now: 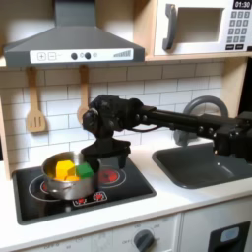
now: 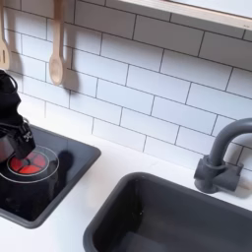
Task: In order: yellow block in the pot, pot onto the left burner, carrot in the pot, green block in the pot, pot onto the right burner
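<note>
From the first exterior view I read the scene from left to right. The pot [image 1: 67, 182] sat on the left burner [image 1: 44, 187] of the black cooktop [image 1: 128, 192], its rim covering most of the red ring. Inside it I could make out the yellow block [image 1: 63, 169] toward nine o'clock, a patch of orange toward the front that I took for the carrot [image 1: 72, 178], and the green block [image 1: 87, 170] at about three o'clock, against the wall. Over the pot's rim, at its two o'clock, hung my gripper [image 1: 106, 157], low over the cooktop, with the right burner [image 1: 107, 176] partly showing beneath it. Its fingers looked spread with the pot's right wall between them, though the picture was too soft to be sure of the gap. In the second exterior view the gripper [image 2: 17, 148] stood above a red ring [image 2: 32, 165] at the second exterior view's left edge, but the jaws were too dark to read there.

I judged the first four steps done, since all three pieces seemed to lie in the pot. That left the last slide in hand. The next move called for keeping a finger inside the pot's wall and drawing the pot toward three o'clock onto the right burner without tipping it.
</note>
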`<state>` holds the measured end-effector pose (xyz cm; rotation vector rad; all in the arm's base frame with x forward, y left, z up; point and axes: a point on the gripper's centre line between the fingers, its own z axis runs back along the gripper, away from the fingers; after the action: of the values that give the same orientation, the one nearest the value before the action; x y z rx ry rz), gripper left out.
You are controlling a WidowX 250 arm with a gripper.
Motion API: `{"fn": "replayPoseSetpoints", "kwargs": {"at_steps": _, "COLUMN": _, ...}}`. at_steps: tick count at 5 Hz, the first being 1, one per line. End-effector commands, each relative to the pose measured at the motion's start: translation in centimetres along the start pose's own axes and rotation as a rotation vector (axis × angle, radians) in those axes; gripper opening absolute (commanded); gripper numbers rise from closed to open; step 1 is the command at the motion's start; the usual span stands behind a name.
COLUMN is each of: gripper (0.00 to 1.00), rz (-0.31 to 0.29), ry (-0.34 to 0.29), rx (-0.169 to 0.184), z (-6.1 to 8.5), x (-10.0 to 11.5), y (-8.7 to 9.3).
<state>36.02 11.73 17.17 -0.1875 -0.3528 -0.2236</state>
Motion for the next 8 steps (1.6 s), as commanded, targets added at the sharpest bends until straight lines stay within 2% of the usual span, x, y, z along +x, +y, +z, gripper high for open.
{"fn": "replayPoseSetpoints", "kwargs": {"at_steps": 1, "gripper": 0.0, "rz": 0.001, "ry": 0.005, "rx": 0.001, "z": -0.3, "x": -0.2, "y": 0.0}}
{"fn": "replayPoseSetpoints", "kwargs": {"at_steps": 5, "gripper": 0.0, "rz": -0.025, "ry": 0.002, "rx": 0.0, "z": -0.4, "x": 0.1, "y": -0.4}}
{"fn": "replayPoseSetpoints", "kwargs": {"at_steps": 8, "gripper": 0.0, "rz": -0.098, "ry": 0.02, "rx": -0.007, "z": -1.3, "x": 1.5, "y": -3.4}}
